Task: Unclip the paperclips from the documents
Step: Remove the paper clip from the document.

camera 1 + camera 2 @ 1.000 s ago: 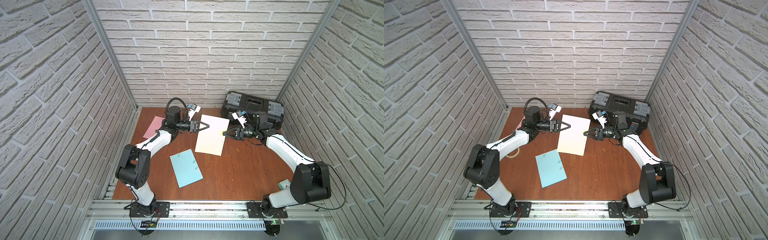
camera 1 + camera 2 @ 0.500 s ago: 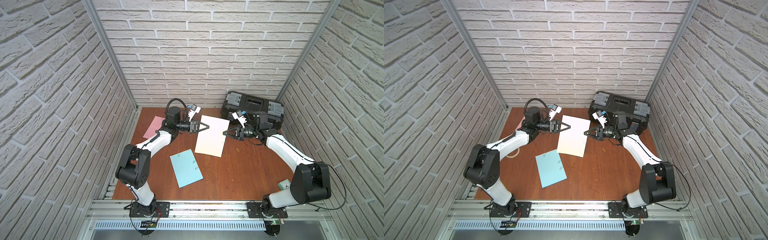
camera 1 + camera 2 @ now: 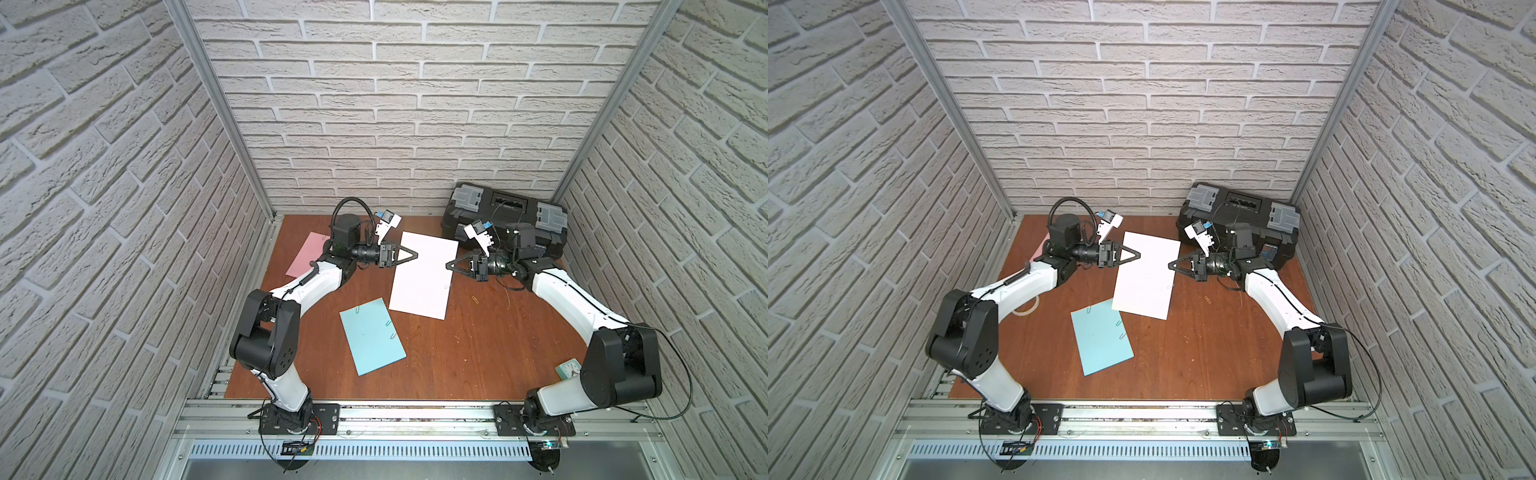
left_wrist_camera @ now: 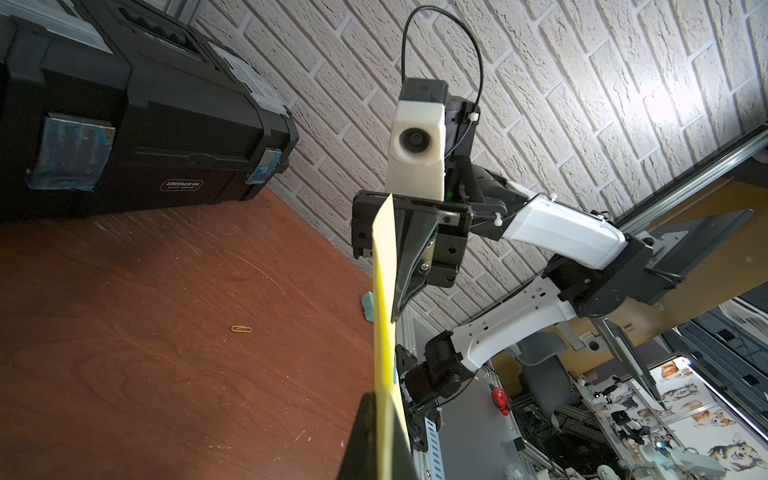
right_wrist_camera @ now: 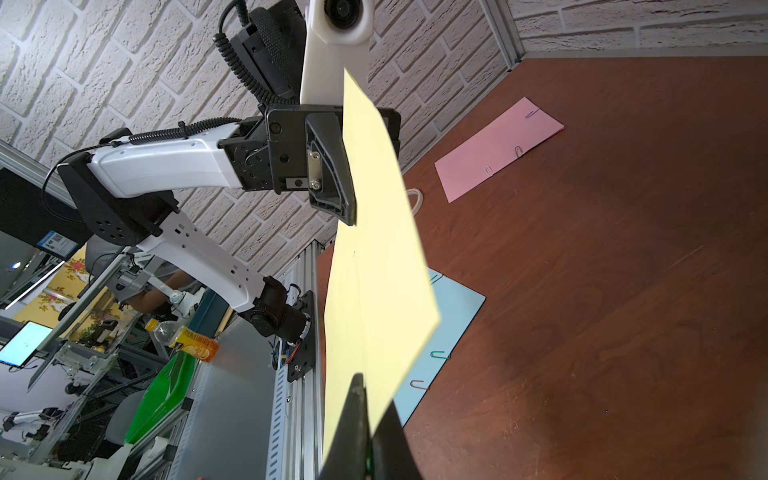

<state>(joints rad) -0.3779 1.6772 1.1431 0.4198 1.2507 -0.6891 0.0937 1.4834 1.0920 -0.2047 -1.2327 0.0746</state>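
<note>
Left tool point(image 3: 415, 254) is clenched on one edge of the yellow document point(image 3: 422, 278), right tool point(image 3: 448, 264) is clenched on the opposite edge, sheet spanning between both tips raised above tabletop point(image 3: 478, 345), probably tensioned so paperclip point(image 3: 448, 286) just beside right tool can slide off.

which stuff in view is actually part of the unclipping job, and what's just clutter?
Job:
- yellow sheet, held up by left gripper and right gripper, with edge clip
- blue sheet, blue-sheet clips
- pink sheet, pink-sheet clips
- loose clip on the table

Lying about:
- black toolbox
- teal clock
- pale ring
</note>
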